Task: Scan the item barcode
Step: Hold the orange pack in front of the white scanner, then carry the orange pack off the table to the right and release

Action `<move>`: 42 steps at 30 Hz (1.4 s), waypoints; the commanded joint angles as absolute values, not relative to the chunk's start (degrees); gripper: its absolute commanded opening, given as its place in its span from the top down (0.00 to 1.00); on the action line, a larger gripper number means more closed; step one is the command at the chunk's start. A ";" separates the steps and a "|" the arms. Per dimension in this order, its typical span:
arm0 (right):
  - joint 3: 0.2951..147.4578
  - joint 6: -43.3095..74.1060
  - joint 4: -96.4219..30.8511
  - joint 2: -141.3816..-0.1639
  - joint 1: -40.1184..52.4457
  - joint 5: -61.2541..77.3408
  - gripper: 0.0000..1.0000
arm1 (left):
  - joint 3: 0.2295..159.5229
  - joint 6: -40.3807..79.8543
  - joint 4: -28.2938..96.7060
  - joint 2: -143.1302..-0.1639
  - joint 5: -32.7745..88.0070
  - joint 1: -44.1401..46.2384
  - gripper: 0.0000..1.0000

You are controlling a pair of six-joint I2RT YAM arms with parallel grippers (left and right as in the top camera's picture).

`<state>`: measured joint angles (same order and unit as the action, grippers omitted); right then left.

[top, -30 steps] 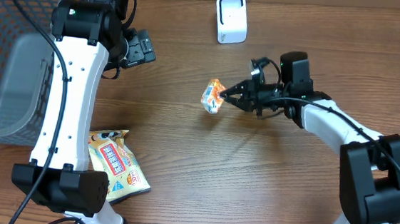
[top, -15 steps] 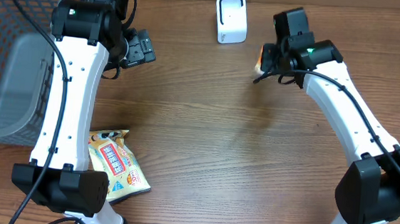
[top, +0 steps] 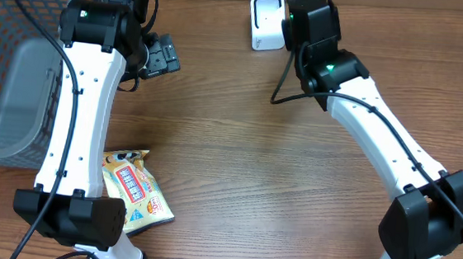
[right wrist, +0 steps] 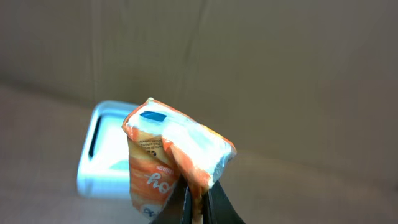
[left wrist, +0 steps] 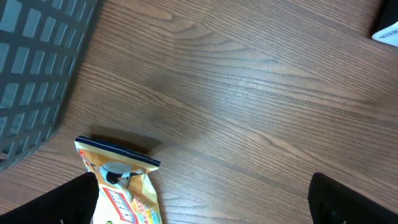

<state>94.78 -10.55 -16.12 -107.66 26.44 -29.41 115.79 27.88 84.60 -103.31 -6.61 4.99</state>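
From above: the right arm [top: 358,98] reaches the one white scanner [top: 268,21], nearer than the left. The left pincer [top: 161,58] hangs wide, empty. One yellow bag [top: 131,189] lies near one grey basket [top: 5,62].

Left wrist: same bag, same basket.

Right wrist: the right pincer [right wrist: 198,208] is pinched on one orange packet [right wrist: 168,149], standing up tall, scanner just behind, to its left.

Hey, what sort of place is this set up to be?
Likely a mock shop checkout: a white barcode scanner, a grey shopping basket, a snack bag on the wooden table, and a small packet held before the scanner.
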 commanded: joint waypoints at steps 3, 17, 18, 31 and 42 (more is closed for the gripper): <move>96.62 -25.54 -5.34 -113.16 26.50 -28.67 0.96 | 115.59 27.22 84.58 -103.88 -6.37 4.93 0.00; 96.62 -71.02 13.19 -128.20 26.46 -17.54 0.96 | 115.59 27.22 84.58 -103.88 -6.37 4.93 0.00; 96.62 -70.98 13.21 -128.64 26.46 -17.26 0.96 | 115.59 27.22 84.58 -103.88 -6.37 4.93 0.00; 96.64 -49.93 24.08 -127.63 23.68 -29.71 0.96 | 115.59 27.22 84.58 -103.88 -6.37 4.93 0.00; 96.64 -13.50 0.67 -115.98 5.28 -45.58 0.96 | 115.59 27.22 84.58 -103.88 -6.37 4.93 0.00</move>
<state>95.92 -31.97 6.74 -122.32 11.68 -39.29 115.74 27.88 84.64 -103.31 -6.55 4.99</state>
